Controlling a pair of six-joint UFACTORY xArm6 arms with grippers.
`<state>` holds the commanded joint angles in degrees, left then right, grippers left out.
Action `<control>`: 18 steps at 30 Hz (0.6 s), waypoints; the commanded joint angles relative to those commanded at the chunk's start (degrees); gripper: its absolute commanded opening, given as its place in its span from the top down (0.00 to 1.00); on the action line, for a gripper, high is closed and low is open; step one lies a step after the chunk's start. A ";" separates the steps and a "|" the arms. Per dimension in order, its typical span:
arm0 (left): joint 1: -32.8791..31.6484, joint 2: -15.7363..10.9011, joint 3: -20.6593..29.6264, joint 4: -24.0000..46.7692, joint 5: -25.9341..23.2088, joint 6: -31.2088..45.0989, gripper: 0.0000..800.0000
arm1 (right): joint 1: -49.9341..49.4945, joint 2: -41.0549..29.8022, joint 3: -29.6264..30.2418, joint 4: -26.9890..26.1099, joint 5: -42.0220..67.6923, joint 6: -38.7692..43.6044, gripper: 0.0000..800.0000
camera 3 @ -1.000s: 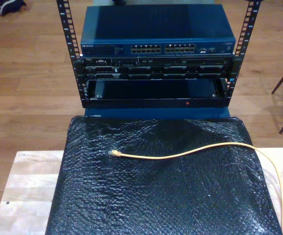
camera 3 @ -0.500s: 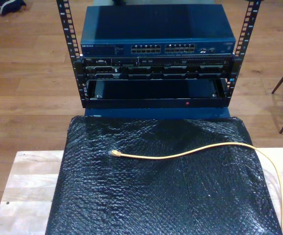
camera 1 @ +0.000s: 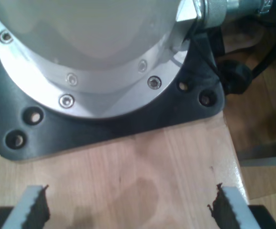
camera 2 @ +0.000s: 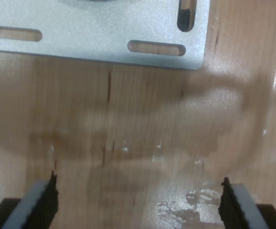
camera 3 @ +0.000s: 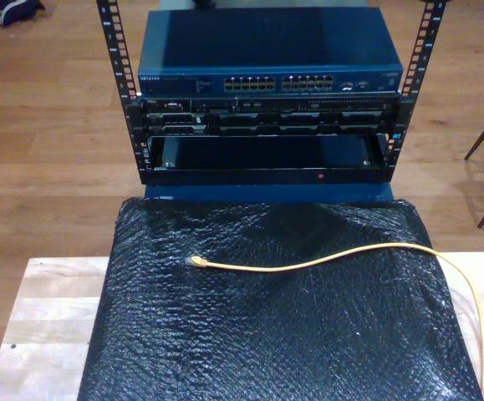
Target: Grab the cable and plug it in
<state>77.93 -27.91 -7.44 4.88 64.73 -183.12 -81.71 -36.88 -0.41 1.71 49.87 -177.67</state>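
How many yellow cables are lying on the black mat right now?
1. The cable runs from its plug on the black mat's left part toward the exterior view's right, then down off the mat's edge.

The desk [camera 3: 53,317] is pale wood with a smooth, lightly glossy finish, and its grain shows in both wrist views. A black sheet [camera 3: 275,334] over it looks like wrinkled, bubbly plastic that catches glints of light. The cable [camera 3: 325,261] has a smooth yellow-orange plastic jacket and a small clear plastic plug at its tip. The switch [camera 3: 267,50] has a dark blue painted metal case with a satin sheen, mounted in a black perforated metal rack [camera 3: 118,58]. The floor [camera 3: 49,142] is warm, glossy wood planking. The round flange [camera 1: 95,71] is brushed silver metal on a matt black base. The slotted plate [camera 2: 104,33] is matt, grainy grey metal. The fingers [camera 2: 42,202] carry ridged black pads on pale grey bodies.
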 joint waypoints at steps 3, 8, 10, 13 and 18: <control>0.00 0.00 0.00 0.00 0.00 0.00 0.00 | 0.00 0.00 -0.09 0.00 0.00 0.00 0.00; 0.00 0.00 0.00 0.00 0.00 0.00 0.00 | 0.09 -2.29 -0.97 0.00 0.53 0.26 0.00; 0.00 0.00 0.00 0.00 0.00 0.00 0.00 | 0.09 -5.19 -0.97 -0.09 0.62 0.18 0.00; 0.00 -0.09 0.00 0.00 -0.09 0.00 0.00 | 0.09 -6.42 -1.14 -0.09 1.49 0.35 0.00; 0.00 0.00 0.00 0.00 0.00 0.00 0.00 | 0.09 -6.59 -4.31 0.09 5.80 0.62 0.00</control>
<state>77.93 -27.91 -7.44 4.88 64.73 -183.12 -81.63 -43.47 -4.71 1.80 55.67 -177.05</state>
